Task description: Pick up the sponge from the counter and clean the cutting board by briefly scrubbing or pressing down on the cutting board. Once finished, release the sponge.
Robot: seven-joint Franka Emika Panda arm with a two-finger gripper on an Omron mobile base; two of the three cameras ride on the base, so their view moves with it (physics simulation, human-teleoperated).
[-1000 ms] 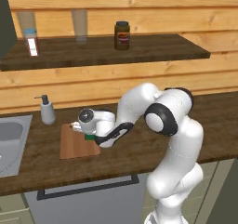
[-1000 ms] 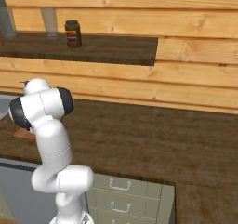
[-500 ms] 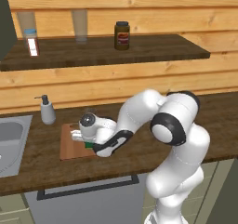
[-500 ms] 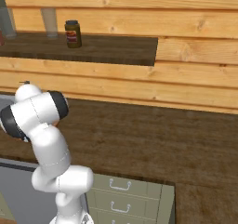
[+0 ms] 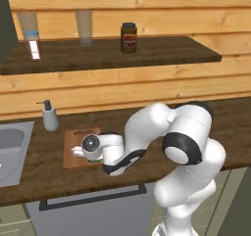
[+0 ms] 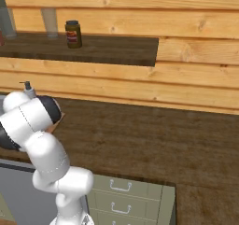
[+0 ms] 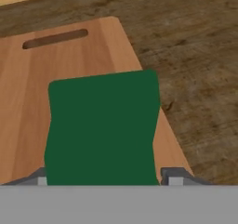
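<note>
In the hand view we see our gripper [image 7: 103, 180] closed onto the sponge [image 7: 102, 128], a finger at each side of it near the bottom edge; the green scrubbing face is toward the camera and the block pinches in slightly at the waist where it is squeezed. The sponge sits over the cutting board [image 7: 28, 88], covering its lower right part, out to the right edge (whether it presses on the wood or hangs just above it, we cannot tell). The board's slot handle [image 7: 55, 38] lies toward 11 o'clock from the sponge, and the dark counter [image 7: 200, 69] runs from 12 round to 4 o'clock.

In the left base view the hand is low over the cutting board [image 5: 73, 143], with a sliver of green sponge [image 5: 94, 158] under the wrist. From the board, a soap dispenser [image 5: 49, 116] stands at 11 o'clock, the steel sink [image 5: 12, 152] at 9 o'clock, and on the wall shelf [image 5: 108, 54] at 12 to 1 o'clock is a dark jar [image 5: 129, 37].

In the right base view the jar [image 6: 73, 33] sits at 11 o'clock on the shelf.
</note>
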